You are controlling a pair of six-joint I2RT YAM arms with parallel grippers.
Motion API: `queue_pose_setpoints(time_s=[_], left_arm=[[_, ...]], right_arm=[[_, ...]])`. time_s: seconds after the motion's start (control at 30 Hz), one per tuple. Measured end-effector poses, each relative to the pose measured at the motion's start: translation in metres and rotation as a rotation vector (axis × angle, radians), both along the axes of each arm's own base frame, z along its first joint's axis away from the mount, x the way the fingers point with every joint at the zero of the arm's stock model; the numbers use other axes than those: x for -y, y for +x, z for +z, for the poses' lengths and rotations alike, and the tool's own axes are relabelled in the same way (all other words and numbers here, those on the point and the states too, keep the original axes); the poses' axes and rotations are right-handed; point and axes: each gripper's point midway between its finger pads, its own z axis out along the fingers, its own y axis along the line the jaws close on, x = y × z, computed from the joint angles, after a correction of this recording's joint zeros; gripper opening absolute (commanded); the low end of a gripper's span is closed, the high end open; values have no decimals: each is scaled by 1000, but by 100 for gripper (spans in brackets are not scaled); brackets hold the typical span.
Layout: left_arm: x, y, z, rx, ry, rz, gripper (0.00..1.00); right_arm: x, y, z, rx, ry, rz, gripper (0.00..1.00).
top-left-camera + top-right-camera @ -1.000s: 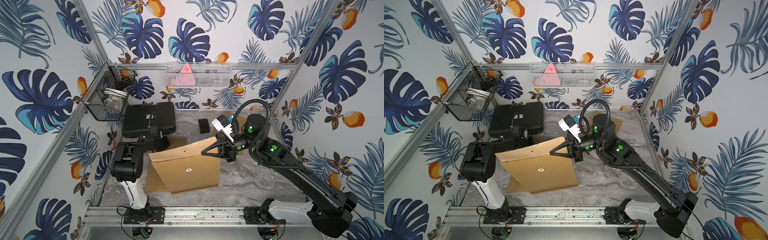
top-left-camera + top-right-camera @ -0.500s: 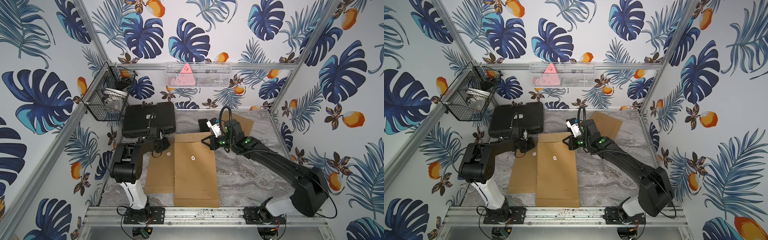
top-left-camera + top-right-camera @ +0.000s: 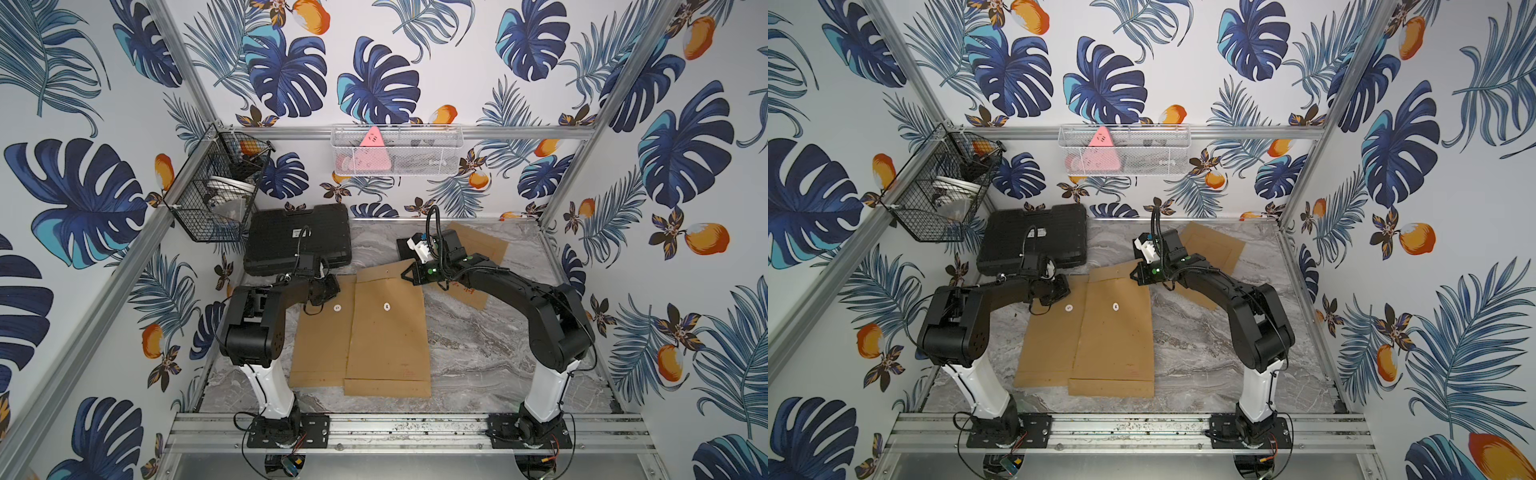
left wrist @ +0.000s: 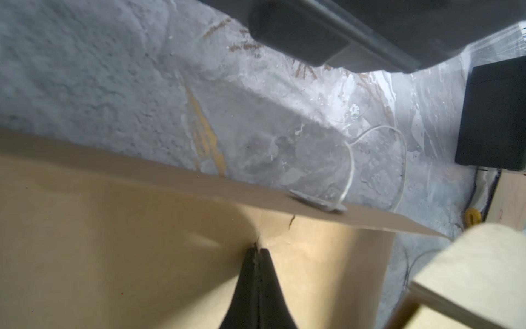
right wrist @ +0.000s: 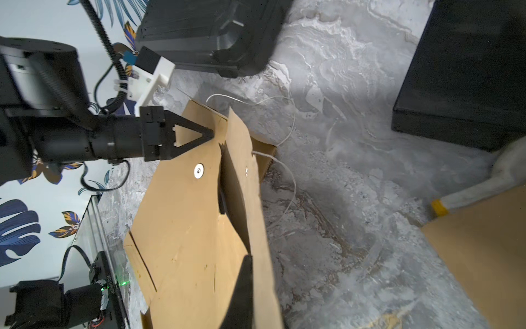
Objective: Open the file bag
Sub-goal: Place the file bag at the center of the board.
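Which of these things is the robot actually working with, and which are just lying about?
In use:
- file bag
- left end effector
- right end effector

Lying about:
- black case
- wire basket
- white mesh tray
- spare envelope

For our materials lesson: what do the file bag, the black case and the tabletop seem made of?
The file bag looks like matte brown kraft paper, creased and flexing. The black case: probably moulded plastic, ribbed. The tabletop: grey marble-look veining, possibly printed.
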Motion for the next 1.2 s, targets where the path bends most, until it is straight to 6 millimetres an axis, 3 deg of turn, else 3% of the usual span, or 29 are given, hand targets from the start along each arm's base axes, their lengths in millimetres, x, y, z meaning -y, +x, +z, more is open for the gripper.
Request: queue_pose_setpoints(time_s=[0.23,0.47,0.57,0.73,0.9,1.07,1.2], left_arm=[[0,0,0,0,-6,2,0],[1,1,1,-2,-17,16,0],[0,-1,2,-4,-13,19,19],[0,-1,13,13,-13,22,36],[-4,3,33,59,7,33,66],[-9,5,65,131,42,43,99],[-2,-2,98,205,86,19,99]], right_arm=[[-13,22,-39,-61,-8,13,0],[-12,27,-76,-132,-37,-5,0],[-11,26,-85,-152,-43,-10,1],[-11,27,-93,-176,-42,-26,7],[-9,31,-97,-179,-45,-36,25],[-2,34,-94,-169,-55,-61,62],[9,39,-73,-120,-68,-102,79]])
